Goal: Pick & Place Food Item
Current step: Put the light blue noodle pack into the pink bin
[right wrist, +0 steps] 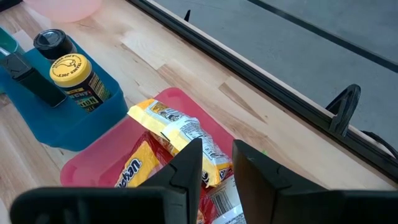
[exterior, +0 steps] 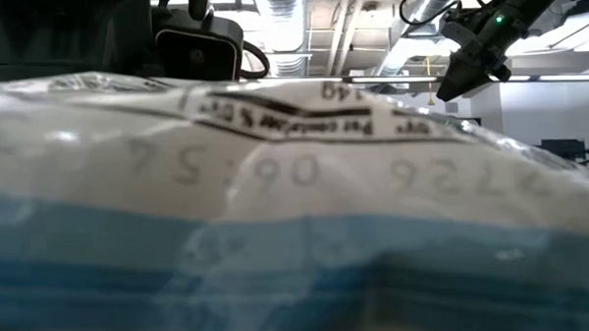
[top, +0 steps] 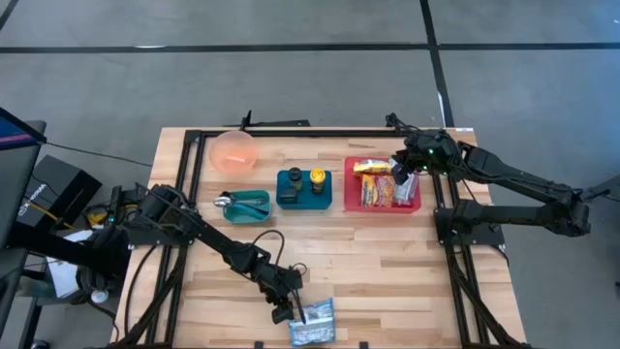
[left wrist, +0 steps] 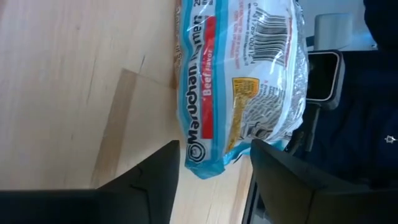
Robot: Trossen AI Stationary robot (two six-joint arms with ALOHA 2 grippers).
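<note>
High view: noodle packet (top: 314,323) lay flat at the table's (top: 387,262) 6 o'clock edge, long axis roughly 3-to-9. Left arm reached in from 9 o'clock, stretched diagonally toward 5; left gripper (top: 288,312) sat at the packet's 9 o'clock end. Right arm came in from 3 o'clock, elbow bent, right gripper (top: 401,174) hanging over the red tray (top: 351,199) of snack packets (top: 376,189). At 12 o'clock from the noodle packet: blue bin (top: 302,200) with two jars, teal bin (top: 254,210) with a spoon, pink bowl (top: 233,151) at 11.

Low view: noodle packet (exterior: 297,224) filled nearly the whole frame, printed seam running side to side. Right gripper (exterior: 473,66) hung high at 1 o'clock.

Left wrist view: noodle packet (left wrist: 242,81) on bare wood, long axis running straight away from the camera, near end between the left gripper's (left wrist: 214,168) fingers (left wrist: 158,180). Fingers stood apart, one either side of that end; can't tell if they touched it.

Right wrist view: right gripper (right wrist: 216,165) pointed down over the red tray (right wrist: 93,165), narrow gap between the fingers, nothing in it. A yellow snack packet (right wrist: 180,134) lay just beyond the tips. Blue bin (right wrist: 68,118) with a yellow-lidded jar (right wrist: 73,78) beside the tray.
</note>
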